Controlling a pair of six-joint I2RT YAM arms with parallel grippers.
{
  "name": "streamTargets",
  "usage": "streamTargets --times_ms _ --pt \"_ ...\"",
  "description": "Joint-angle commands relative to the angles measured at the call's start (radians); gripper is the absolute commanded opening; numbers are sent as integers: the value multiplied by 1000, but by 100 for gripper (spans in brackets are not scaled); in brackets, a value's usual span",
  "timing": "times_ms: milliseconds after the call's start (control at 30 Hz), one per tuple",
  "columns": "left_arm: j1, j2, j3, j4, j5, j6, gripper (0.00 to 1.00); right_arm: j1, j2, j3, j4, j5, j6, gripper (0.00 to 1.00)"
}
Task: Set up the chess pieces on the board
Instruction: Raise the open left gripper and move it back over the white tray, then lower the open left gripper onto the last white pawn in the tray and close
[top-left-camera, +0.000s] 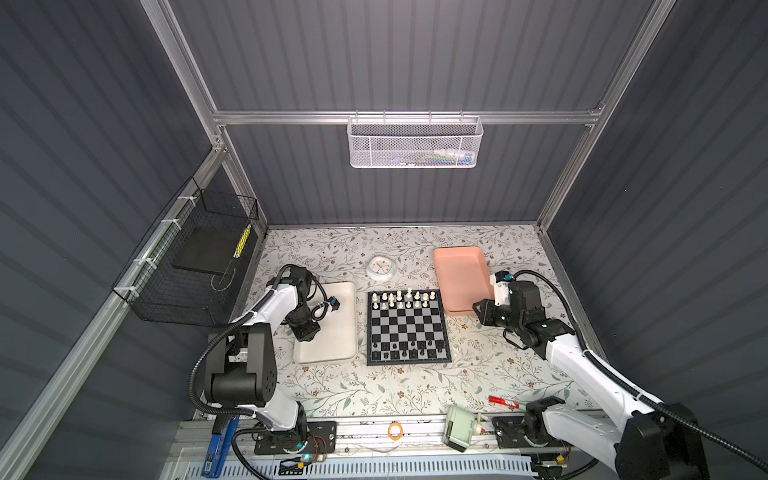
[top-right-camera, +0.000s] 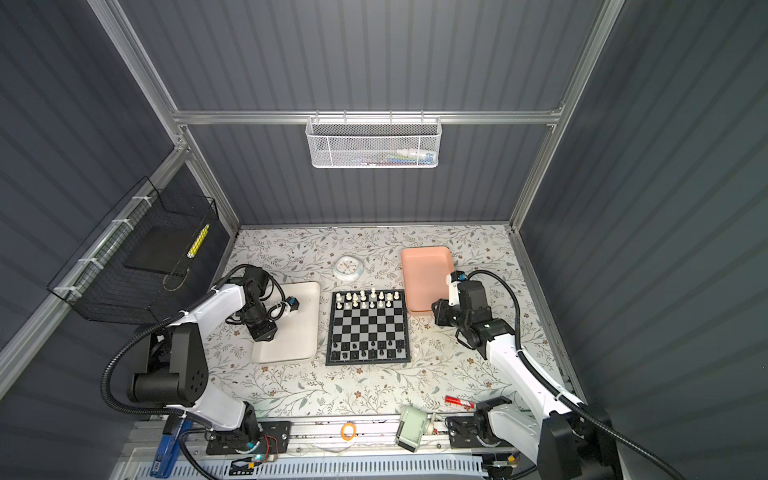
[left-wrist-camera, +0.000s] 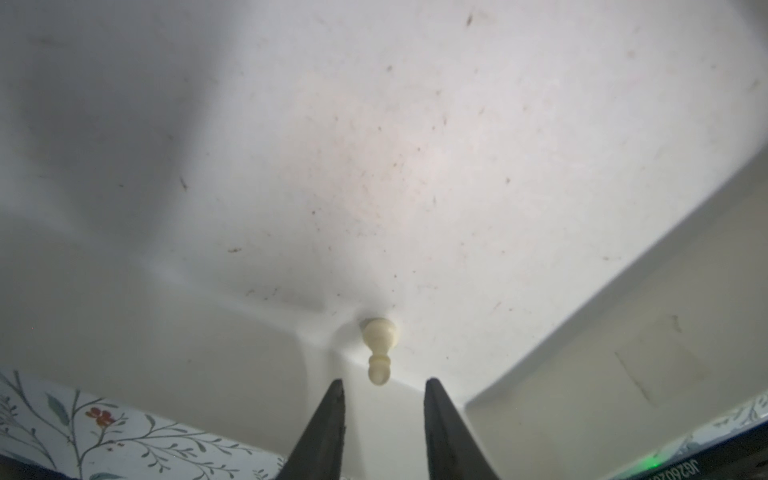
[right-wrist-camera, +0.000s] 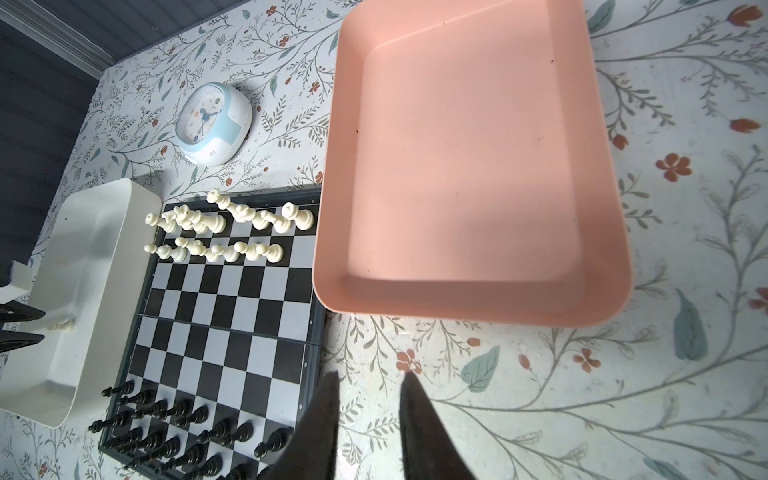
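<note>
Left jaws parted, empty | right jaws parted, empty | rounded cream pawn (left-wrist-camera: 377, 348) lying in smooth white tray (left-wrist-camera: 623, 332)

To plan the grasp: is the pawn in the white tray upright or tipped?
Tipped: the pawn lies on its side in the white tray.

A floral-patterned desk (top-left-camera: 374, 390) is seen carrying the board (top-left-camera: 408, 328), white tray (top-left-camera: 336, 349), pink tray (top-left-camera: 459, 274), clock (top-left-camera: 381, 267) and red marker (top-left-camera: 503, 401).
</note>
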Motion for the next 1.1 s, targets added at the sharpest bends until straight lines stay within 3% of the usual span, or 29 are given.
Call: streamTargets --times_ms 0,733,1067 --pt "8 14 -18 7 -7 67 34 -4 5 27 8 -10 -13 29" --pt "9 29 -60 34 -38 94 33 -4 14 20 17 -18 -8 29" --pt "9 35 -68 43 -42 97 27 -4 9 16 16 -16 -6 29"
